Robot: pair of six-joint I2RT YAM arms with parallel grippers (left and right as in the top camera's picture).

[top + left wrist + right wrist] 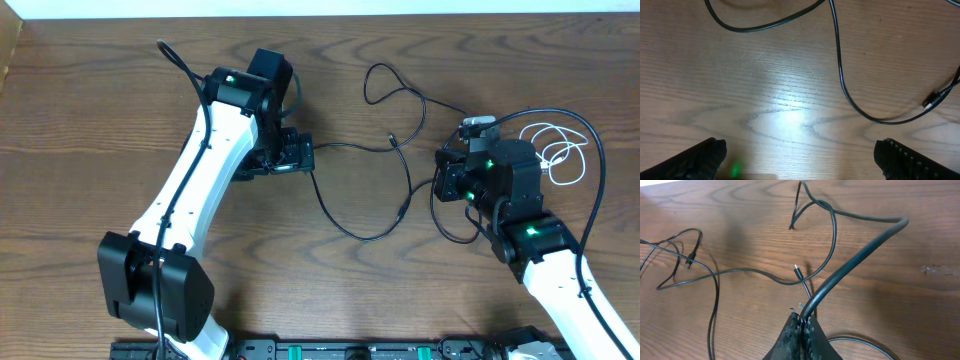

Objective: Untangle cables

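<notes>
Black cable [840, 70] lies just ahead of left jaws [800, 155], strand running away from them, plug off right. Left jaws wide open, empty, nearer that slack. Right jaws [802, 325] clamped on black cable. White cable [565, 160] far right on worktop [80, 120].

A wooden table [90, 120] filled nearly every view, its top a dark brown with long grain running side to side and looping knot figures. A soft white glare [785, 107] lay on the wood in the left wrist view and washed the grain pale there. Beyond the table's far edge ran a narrow pale strip [320, 7], too thin to tell whether wall or floor. At the far left corner a lighter tan surface [8, 50] showed.
</notes>
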